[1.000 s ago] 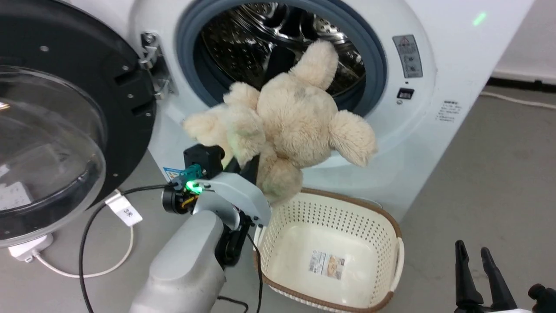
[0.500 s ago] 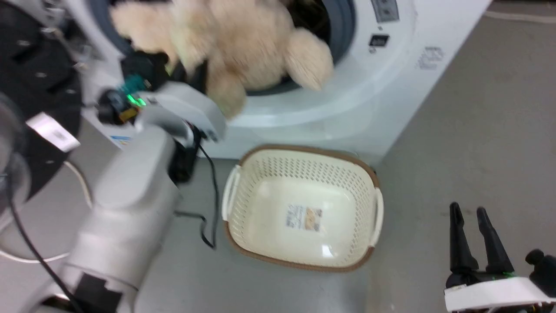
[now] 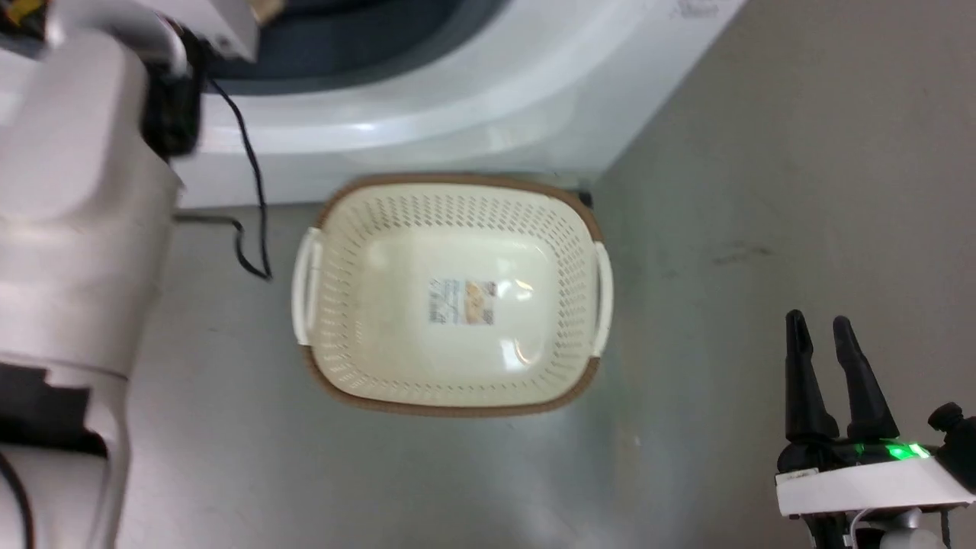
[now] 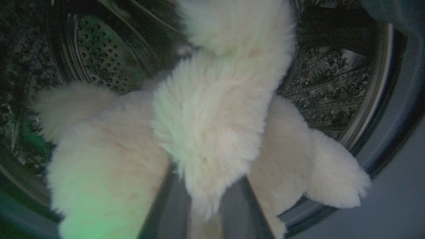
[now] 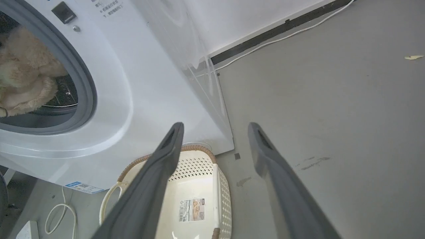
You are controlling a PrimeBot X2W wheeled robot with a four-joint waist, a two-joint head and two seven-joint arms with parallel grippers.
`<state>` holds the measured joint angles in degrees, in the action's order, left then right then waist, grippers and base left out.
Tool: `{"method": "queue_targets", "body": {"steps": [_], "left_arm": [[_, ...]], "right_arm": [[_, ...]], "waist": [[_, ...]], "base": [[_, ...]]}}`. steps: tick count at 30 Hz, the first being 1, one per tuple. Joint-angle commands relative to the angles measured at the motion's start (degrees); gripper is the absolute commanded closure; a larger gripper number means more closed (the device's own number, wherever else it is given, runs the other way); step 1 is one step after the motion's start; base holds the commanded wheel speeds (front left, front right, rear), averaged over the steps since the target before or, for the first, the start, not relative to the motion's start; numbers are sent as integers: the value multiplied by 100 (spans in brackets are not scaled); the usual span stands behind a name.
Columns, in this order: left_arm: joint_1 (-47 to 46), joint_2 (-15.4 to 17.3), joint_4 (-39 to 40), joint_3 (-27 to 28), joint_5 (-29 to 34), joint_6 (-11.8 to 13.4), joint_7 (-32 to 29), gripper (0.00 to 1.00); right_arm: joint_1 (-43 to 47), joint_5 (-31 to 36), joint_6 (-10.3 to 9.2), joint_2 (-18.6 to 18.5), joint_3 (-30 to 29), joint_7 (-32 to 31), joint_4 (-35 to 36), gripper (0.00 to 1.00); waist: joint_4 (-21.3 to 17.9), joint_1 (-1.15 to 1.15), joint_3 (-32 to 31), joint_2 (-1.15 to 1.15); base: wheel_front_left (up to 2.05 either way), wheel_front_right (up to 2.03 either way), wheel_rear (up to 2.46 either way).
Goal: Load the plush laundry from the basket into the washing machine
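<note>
Reaching into the washing machine (image 5: 149, 66), the left gripper (image 4: 206, 199) appears at the bottom centre of its own wrist view. Its two blurred dark fingers are closed narrowly on a lobe of the plush laundry (image 4: 212, 126), which hangs against the perforated steel drum (image 4: 332, 83). The right wrist view catches the same cream bundle from outside, at upper left, within the grey gasket (image 5: 84, 76). The head view, looking straight down, shows the basket (image 3: 450, 183) at frame centre on the grey floor (image 3: 762, 191), just below the washer's front. It is empty, with the label (image 3: 462, 300) showing on its bottom. The pale left forearm (image 3: 69, 213) runs up the left edge. At lower right the right gripper (image 3: 816, 324) points up the frame, jaws spread wide and gripping nothing.
</note>
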<state>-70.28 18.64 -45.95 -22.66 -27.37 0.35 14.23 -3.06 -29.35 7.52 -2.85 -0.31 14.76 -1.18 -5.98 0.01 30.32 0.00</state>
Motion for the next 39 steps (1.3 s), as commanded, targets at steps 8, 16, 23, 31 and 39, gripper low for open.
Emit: {"method": "queue_targets", "body": {"steps": [8,16,23,31,39], "left_arm": [[-1017,453,-111,44,191,6,-65,100],[-1712,861,-72,61,317,31,-252,100],[-2194,1087,-11,-200,561,-84,-641,100],[-2357,1051,-106,-296,549,-40,-1023,100],[-2132,838,-254,-246,344,10,-898,0]], "right_arm": [[-122,-232,-3,-3,157,24,275,0],[-29,-386,-3,-3,294,24,502,0],[15,-486,-3,-3,404,24,724,0],[-8,-562,-3,-3,467,24,771,0],[-142,-511,-3,-3,407,24,737,0]], "waist": [[-683,-1,906,0],[-1032,-1,1359,0],[-1243,-1,1657,0],[-1244,-1,1793,0],[-1054,-1,1709,0]], "base": [[0,0,0],[0,0,0],[0,0,0],[0,0,0],[0,0,0]]}}
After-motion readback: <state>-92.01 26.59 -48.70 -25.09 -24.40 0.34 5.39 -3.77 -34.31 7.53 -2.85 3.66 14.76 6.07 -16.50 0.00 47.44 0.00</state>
